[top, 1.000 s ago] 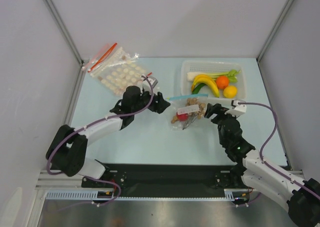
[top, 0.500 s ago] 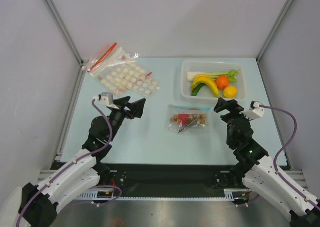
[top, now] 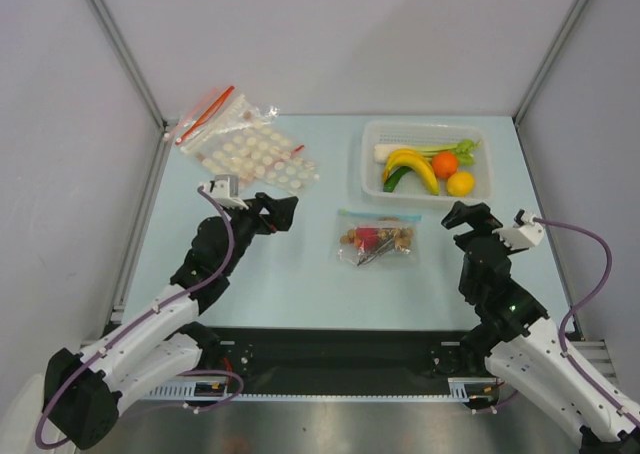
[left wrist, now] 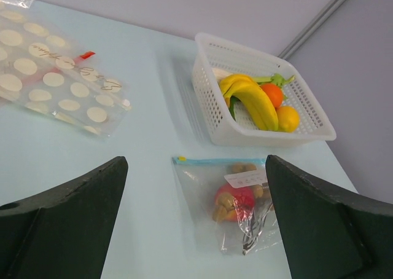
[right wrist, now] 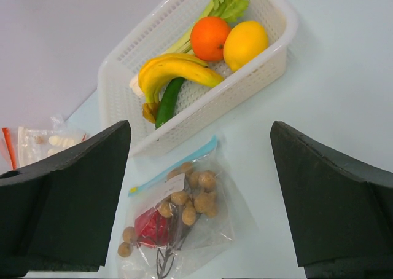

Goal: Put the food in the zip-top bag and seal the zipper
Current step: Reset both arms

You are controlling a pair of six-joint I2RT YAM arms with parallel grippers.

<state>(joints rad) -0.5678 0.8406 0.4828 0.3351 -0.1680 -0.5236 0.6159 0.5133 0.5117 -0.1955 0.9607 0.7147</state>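
The zip-top bag [top: 377, 238] lies flat on the table in the middle, its blue-teal zipper [top: 378, 215] along the far edge. Inside it are the tan-brown round fruits on stems [right wrist: 196, 199] and the small red fruit [right wrist: 152, 228]. The bag also shows in the left wrist view [left wrist: 230, 202]. My left gripper [top: 272, 214] is open and empty, to the left of the bag and apart from it. My right gripper [top: 467, 221] is open and empty, to the right of the bag and apart from it.
A white basket [top: 372, 174] holding bananas, an orange, a lemon and greens stands behind the bag at the back right. A clear bag of white round discs [top: 250, 154] with a red strip lies at the back left.
Both arms have drawn back from the bag, the left gripper to the left and the right gripper to the right. The bag now lies alone on the table.
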